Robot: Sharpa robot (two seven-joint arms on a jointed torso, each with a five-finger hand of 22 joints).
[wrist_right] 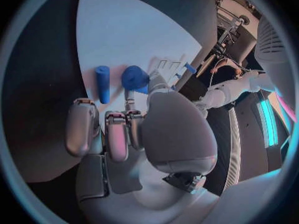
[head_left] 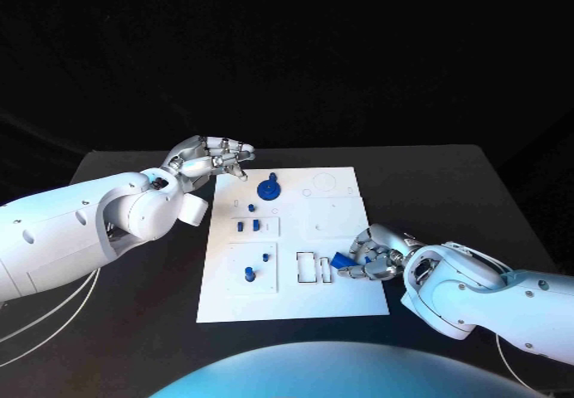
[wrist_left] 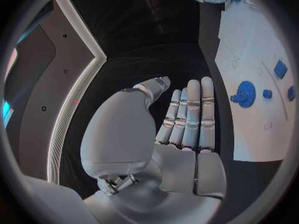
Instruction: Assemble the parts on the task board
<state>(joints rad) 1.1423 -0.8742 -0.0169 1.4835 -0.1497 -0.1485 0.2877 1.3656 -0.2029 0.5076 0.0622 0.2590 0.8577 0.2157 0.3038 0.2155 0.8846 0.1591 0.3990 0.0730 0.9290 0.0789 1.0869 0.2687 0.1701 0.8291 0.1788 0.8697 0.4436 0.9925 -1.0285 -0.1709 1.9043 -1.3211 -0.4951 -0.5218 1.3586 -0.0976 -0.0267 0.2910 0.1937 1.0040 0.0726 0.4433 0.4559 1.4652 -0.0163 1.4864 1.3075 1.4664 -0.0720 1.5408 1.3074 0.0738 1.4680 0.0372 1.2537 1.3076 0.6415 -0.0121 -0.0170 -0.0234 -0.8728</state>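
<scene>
A black worktop [head_left: 143, 332] carried the white task board [head_left: 299, 290] at its middle, dark room behind. The left robot hand [head_left: 213, 156] hovered off the board's far left corner, fingers straight, side by side, and holding nothing. The right robot hand [head_left: 373, 259] moved above the board's right edge, pinching a blue part [head_left: 349, 262] just beside the outlined slots [head_left: 313, 268]; a second blue piece [wrist_right: 102, 83] lay loose on the board near its fingers. A blue gear [head_left: 270, 189] and several small blue pegs [head_left: 248, 225] appeared seated already, though the view was too coarse to be sure. By my judgement the job stood partway: the slots and the circular recesses [head_left: 325, 184] at the far right remained unfilled.
</scene>
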